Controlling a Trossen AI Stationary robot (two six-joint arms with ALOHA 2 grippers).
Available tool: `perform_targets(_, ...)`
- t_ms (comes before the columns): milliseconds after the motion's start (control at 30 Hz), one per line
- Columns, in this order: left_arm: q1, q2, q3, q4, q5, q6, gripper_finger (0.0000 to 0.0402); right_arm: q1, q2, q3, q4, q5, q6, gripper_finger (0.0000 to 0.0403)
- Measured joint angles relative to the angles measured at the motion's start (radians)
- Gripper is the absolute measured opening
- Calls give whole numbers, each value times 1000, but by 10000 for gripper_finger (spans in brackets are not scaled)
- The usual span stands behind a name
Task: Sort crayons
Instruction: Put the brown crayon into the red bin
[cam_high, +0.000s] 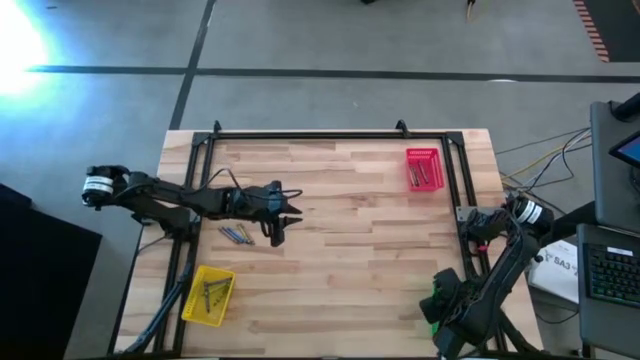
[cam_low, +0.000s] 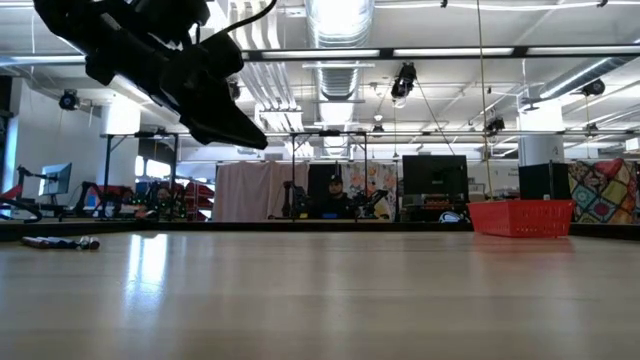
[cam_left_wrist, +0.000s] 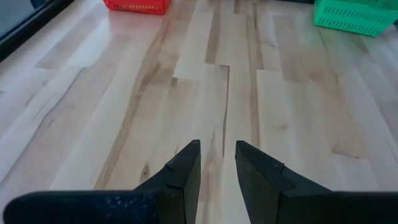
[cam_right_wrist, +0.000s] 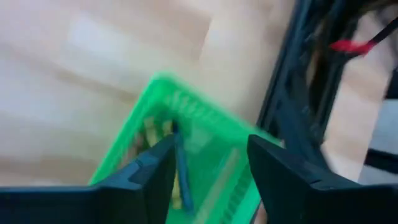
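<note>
A few loose crayons lie on the wooden table left of centre; they also show at the far left in the low view. More crayons lie in the yellow tray and in the red tray. My left gripper hovers above the table just right of the loose crayons, fingers a little apart and empty. My right gripper is open over the green tray at the near right. A blue crayon shows beside one finger, over the tray; whether it touches the finger I cannot tell.
A black metal frame runs along the table's far, left and right sides. The red tray stands at the far right, the yellow tray at the near left and the green tray at the near right. Bare wood lies between them.
</note>
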Motion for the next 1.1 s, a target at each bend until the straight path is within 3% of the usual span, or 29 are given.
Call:
perform_targets(133, -13, 0, 0, 0, -31, 22, 84, -7, -8, 36, -127, 130, 54, 201)
perform_targets(333, -10, 4, 6, 26, -34, 44, 84, -21, -29, 30, -115, 698, -3, 203)
perform_targets(433, -10, 21, 8, 36, -33, 45, 84, -50, -28, 18, -112, 840, -45, 203)
perform_targets(633, -10, 46, 8, -52, -34, 18, 84, -169, -28, 5, -111, 846, -200, 203)
perform_targets(767, -14, 32, 8, -217, -59, -95, 84, -279, -35, -8, -110, 847, -392, 203)
perform_targets(867, -53, 5, -12, -251, -68, -178, 84, -386, -71, -39, -84, 850, -533, 203)
perform_targets(967, -122, -40, -30, -252, -148, -229, 84, -501, -146, -123, 111, 865, -760, 203)
perform_targets(1100, -183, -120, -43, -342, -274, -289, 84, -666, -288, -315, 635, 774, -1198, 203)
